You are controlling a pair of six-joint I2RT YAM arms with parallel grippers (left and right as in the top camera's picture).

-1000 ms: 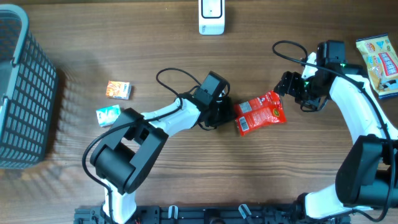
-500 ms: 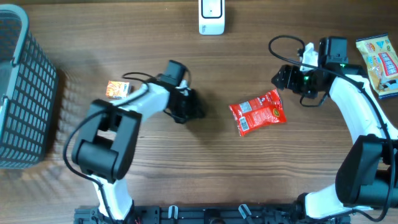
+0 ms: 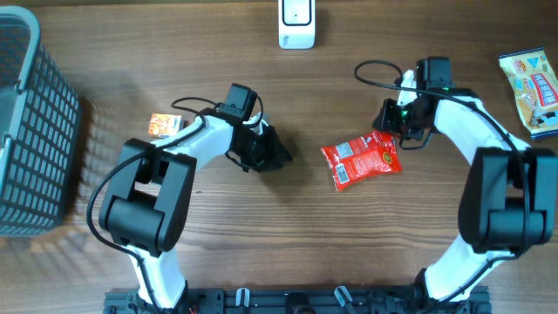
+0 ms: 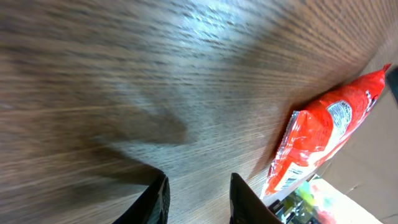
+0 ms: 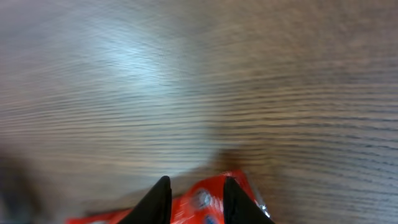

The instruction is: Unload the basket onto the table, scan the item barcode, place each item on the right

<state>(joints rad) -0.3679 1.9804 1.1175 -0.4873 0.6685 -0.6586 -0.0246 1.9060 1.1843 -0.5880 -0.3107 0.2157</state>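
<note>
Right wrist: right gripper (image 5: 196,190) narrow astride cropped red pouch (image 5: 196,210), grip unclear; left gripper (image 4: 198,198) narrow, empty.

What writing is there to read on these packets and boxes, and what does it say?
No text is legible in any view.
red pouch: printed white label, too small to read.
blue and yellow packet: red lettering, blurred.
orange box: print too small to read.
</note>
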